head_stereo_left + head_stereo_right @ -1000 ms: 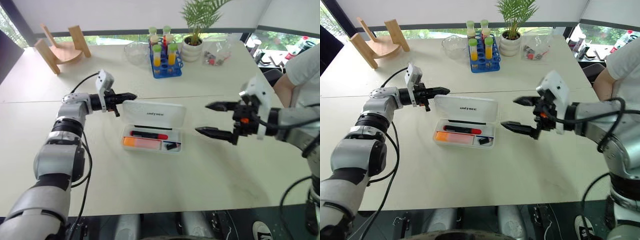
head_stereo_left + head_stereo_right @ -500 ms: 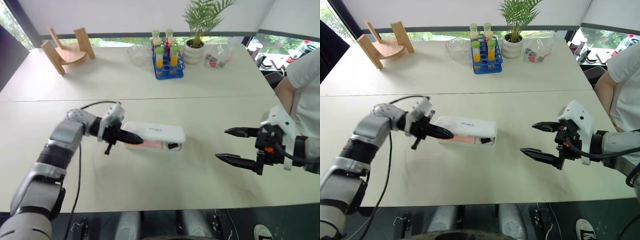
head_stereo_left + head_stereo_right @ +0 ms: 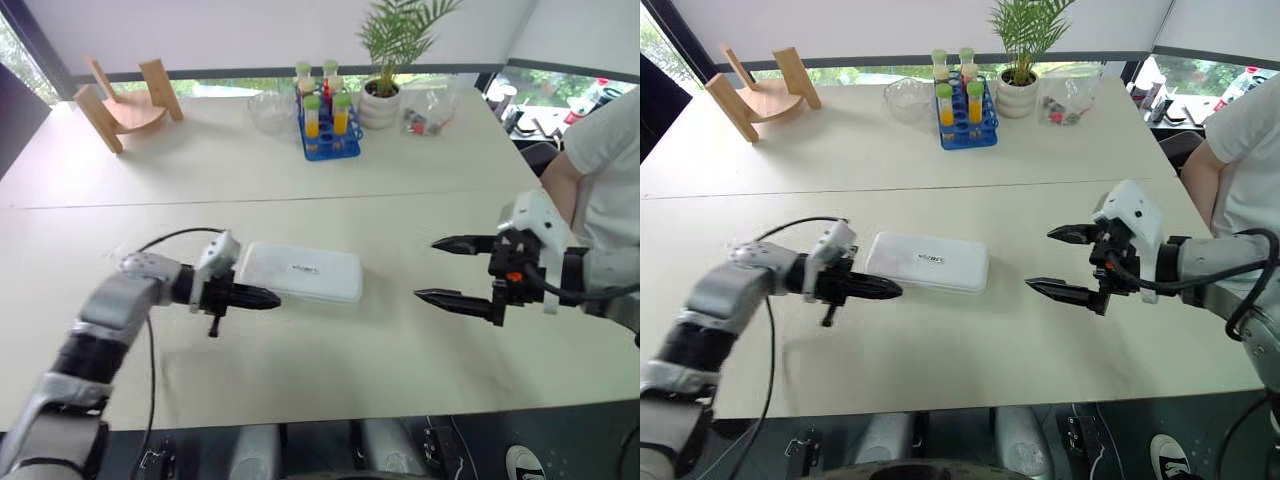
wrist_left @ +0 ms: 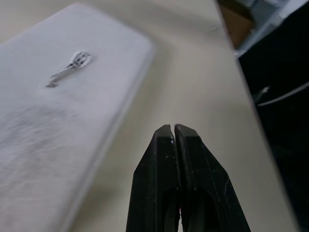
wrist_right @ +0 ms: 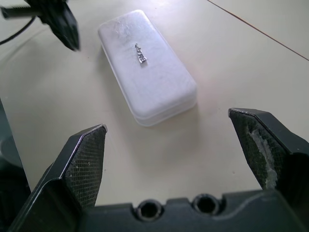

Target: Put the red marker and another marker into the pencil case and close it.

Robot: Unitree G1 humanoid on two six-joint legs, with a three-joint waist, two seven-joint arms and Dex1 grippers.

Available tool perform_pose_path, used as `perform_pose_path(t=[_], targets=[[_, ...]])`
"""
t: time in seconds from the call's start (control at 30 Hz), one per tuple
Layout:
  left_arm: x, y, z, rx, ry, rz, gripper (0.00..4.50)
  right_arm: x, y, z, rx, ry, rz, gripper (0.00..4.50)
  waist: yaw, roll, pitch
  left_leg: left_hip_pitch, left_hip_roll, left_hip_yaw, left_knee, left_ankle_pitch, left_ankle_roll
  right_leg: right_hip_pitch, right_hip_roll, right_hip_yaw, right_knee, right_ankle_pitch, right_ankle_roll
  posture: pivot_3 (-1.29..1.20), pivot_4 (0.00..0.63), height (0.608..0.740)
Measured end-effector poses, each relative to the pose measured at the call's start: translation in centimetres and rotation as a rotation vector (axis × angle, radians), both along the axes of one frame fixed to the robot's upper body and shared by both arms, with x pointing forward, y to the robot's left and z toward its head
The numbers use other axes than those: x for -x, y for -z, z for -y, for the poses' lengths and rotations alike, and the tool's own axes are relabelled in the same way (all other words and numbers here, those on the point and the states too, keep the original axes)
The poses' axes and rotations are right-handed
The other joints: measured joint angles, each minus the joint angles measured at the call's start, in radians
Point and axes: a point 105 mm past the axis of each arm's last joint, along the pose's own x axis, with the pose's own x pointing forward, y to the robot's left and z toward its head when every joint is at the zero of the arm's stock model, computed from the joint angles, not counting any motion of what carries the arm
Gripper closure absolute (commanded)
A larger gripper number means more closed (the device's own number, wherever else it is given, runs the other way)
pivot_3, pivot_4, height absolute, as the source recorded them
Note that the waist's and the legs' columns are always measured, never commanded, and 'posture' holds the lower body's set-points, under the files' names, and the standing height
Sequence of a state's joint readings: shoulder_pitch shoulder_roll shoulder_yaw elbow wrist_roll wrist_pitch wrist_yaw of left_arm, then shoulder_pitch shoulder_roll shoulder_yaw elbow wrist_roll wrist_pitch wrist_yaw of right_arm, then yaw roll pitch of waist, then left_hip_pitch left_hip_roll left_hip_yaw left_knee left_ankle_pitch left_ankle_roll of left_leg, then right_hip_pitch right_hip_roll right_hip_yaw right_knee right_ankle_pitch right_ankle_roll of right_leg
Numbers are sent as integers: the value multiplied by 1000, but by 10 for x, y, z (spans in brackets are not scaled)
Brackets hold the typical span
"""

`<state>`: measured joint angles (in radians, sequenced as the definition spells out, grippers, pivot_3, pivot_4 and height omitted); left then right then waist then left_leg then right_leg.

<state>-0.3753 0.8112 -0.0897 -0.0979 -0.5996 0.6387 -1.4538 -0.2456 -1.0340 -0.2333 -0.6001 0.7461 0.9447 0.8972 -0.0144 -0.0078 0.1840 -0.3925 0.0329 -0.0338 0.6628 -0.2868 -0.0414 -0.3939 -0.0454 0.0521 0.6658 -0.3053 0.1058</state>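
The white pencil case (image 3: 300, 272) lies flat on the table with its lid down, the small black lettering facing up. The red marker and the other marker are hidden from view. My left gripper (image 3: 268, 297) is shut, with nothing between its fingers, and points along the table just beside the case's near left corner. The left wrist view has the shut fingertips (image 4: 174, 133) next to the case's long edge (image 4: 58, 121). My right gripper (image 3: 425, 268) hovers open to the right of the case, apart from it, and its wrist view looks down on the lid (image 5: 147, 65).
At the back of the table stand a blue rack of tubes (image 3: 325, 125), a potted plant (image 3: 383, 95), a glass bowl (image 3: 272, 105) and a wooden stand (image 3: 120, 95). A person in a white sleeve (image 3: 600, 170) sits at the right edge.
The case's lid has gone from standing open to lying closed over the markers. My left gripper drew back toward the near left corner, still shut. The right gripper stays open.
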Motion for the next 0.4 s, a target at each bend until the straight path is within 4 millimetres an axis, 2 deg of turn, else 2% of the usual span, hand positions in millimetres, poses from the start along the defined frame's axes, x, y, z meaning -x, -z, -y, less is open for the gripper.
perform_pose_path(t=[0.13, 0.2, 0.4], targets=[[34, -10, -4, 18, 8, -80, 4439, -3, 1, -2, -3, -19, -4, 0, 0, -2, 2, -1, 0, 0, 0, 0, 0, 0, -1, 0, -1, 0, 0, 0, 150, 740], [38, -20, -9, 18, -55, -39, 4439, -5, 2, -2, -3, -27, -7, 0, 0, -2, 2, 0, 0, 0, 0, 0, 0, 0, -1, 0, -1, 0, 0, 0, 150, 740], [43, -27, -39, -59, -343, 69, 4439, -3, 13, 8, 16, -23, -65, 0, 2, -2, 2, 1, 0, 1, 0, 0, 0, 1, -1, 0, -1, 0, 0, 0, 150, 740]])
